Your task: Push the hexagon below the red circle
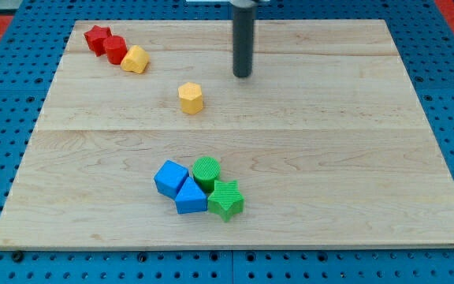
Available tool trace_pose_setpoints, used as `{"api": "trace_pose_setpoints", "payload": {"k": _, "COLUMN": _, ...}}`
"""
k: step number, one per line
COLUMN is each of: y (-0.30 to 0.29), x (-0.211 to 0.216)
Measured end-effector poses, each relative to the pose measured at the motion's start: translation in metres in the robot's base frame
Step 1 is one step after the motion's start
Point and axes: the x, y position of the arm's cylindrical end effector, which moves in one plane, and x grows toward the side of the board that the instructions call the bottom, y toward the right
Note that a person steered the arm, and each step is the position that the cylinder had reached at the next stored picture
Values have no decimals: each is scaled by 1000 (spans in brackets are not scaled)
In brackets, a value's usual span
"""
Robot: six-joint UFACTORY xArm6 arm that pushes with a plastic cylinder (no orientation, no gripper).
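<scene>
No legible text anywhere

The table (pixel 306 158), the coloured blocks on it and the dark rod carry no readable letters, numbers, labels, brands or signs; every visible surface is plain.

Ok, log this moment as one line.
my tip: right of yellow hexagon, apart | red circle: top left, touching red star | push: not yet

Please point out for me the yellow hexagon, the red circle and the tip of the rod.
yellow hexagon (pixel 190 98), camera view, on its top face.
red circle (pixel 116 49), camera view, on its top face.
my tip (pixel 243 75), camera view, at the rod's very lower end.
</scene>
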Motion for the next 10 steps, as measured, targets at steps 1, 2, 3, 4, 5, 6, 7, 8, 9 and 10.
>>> {"api": "trace_pose_setpoints", "payload": {"k": 1, "y": -80, "x": 21}}
{"api": "trace_pose_setpoints", "payload": {"k": 2, "y": -193, "x": 21}}
{"api": "trace_pose_setpoints", "payload": {"k": 3, "y": -160, "x": 50}}
{"api": "trace_pose_setpoints", "payload": {"k": 4, "y": -209, "x": 88}}
{"api": "trace_pose_setpoints", "payload": {"k": 5, "y": -224, "x": 57}}
{"api": "trace_pose_setpoints", "payload": {"k": 6, "y": -219, "x": 9}}
{"api": "trace_pose_setpoints", "payload": {"k": 7, "y": -203, "x": 19}}
{"api": "trace_pose_setpoints", "payload": {"k": 8, "y": -180, "x": 8}}
{"api": "trace_pose_setpoints", "payload": {"k": 9, "y": -199, "x": 59}}
{"api": "trace_pose_setpoints", "payload": {"k": 10, "y": -233, "x": 20}}
